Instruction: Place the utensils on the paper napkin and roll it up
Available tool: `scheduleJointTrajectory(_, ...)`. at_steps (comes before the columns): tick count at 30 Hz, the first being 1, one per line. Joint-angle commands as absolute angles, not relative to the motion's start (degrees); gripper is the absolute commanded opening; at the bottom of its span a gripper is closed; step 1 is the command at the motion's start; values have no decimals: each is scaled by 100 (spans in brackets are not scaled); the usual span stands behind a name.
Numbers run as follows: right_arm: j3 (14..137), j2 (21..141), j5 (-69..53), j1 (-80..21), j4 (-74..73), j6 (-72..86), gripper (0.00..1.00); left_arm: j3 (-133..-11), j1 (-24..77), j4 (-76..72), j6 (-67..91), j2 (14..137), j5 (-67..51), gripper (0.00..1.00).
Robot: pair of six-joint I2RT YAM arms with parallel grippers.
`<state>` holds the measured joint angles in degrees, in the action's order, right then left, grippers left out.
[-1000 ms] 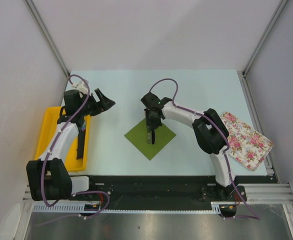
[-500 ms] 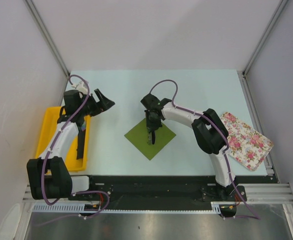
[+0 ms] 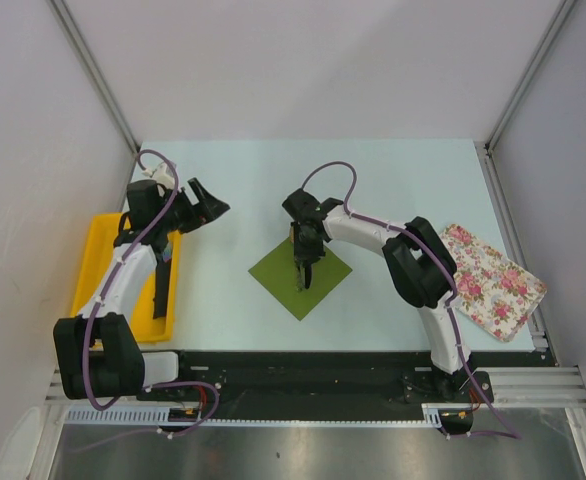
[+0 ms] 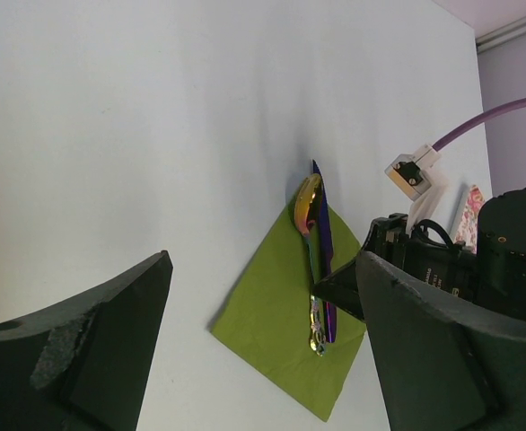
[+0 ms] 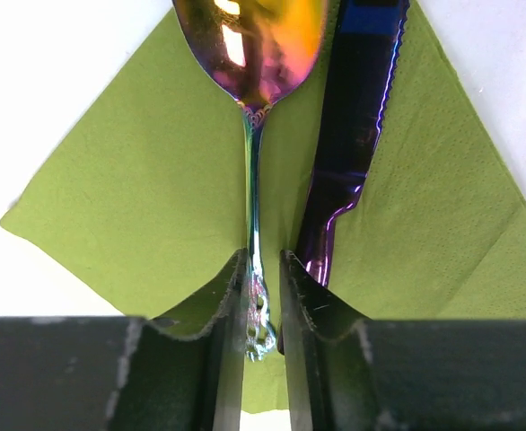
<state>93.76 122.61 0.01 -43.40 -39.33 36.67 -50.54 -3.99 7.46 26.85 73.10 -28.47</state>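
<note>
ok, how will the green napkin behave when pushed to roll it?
Likely floppy: the napkin is a thin sheet lying flat on the table. Probably light, so it may slide when pushed, though the spoon and knife resting on it should pin it.

The right wrist view's top edge cuts off the bowl of the spoon (image 5: 254,81) and the blade of the knife (image 5: 353,135). The fingers (image 5: 321,314) of the right gripper (image 5: 263,259) hide the knife's handle end and much of the near part of the paper napkin (image 5: 137,206). From above, spoon and knife are too small to tell apart. In the left wrist view the right arm (image 4: 505,260) hides most of the floral cloth (image 4: 469,220).
</note>
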Motion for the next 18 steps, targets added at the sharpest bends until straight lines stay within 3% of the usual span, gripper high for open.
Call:
scheduleJointTrajectory(1, 9422, 12261, 62, -4324, -3955, 3788, 29, -5027, -466, 712, 2540, 7234, -2970, 89)
scheduleJointTrajectory(13, 9659, 11418, -940, -4096, -3595, 3087, 46, -4966, -413, 1036, 1073, 6961, -3665, 88)
scheduleJointTrajectory(18, 9344, 11031, -1002, -3710, -3419, 2602, 42, -4878, -62, 1230, 1028, 7198, -3648, 75)
